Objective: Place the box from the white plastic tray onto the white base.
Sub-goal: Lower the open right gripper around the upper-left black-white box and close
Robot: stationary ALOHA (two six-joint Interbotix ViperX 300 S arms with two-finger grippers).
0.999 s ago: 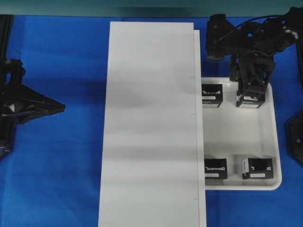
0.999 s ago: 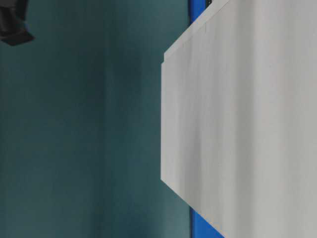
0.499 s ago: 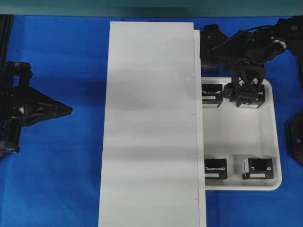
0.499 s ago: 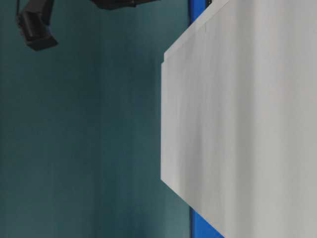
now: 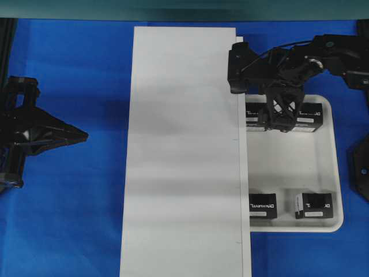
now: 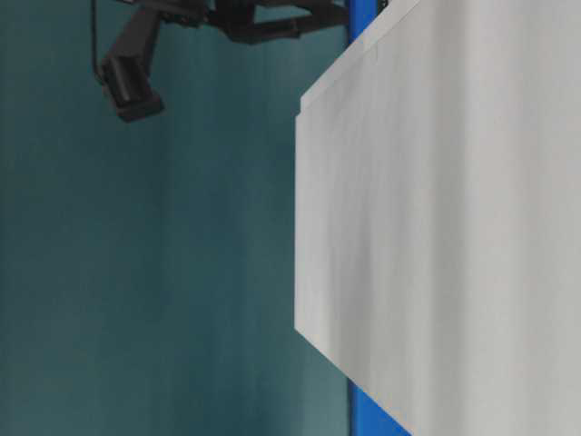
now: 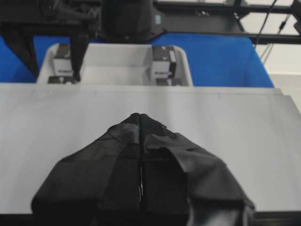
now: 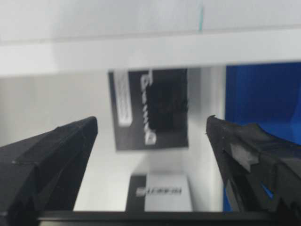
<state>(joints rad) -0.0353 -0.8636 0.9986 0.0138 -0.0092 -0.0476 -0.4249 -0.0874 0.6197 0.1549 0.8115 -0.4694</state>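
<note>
The right pincer (image 5: 281,118) hangs released, jaws spread wide, over the tray's (image 5: 328,173) upper end; the box (image 8: 150,109) lies between its fingers, near the white base (image 5: 184,150).

**Blue table against a teal wall**

A bright blue tabletop (image 5: 75,219) fills the overhead view from edge to edge. Along its far edge runs a flat teal wall (image 5: 184,8), which takes up the left half of the table-level view, plain and evenly lit. Behind the table, a black frame (image 7: 221,7) stands before a pale wall.
</note>
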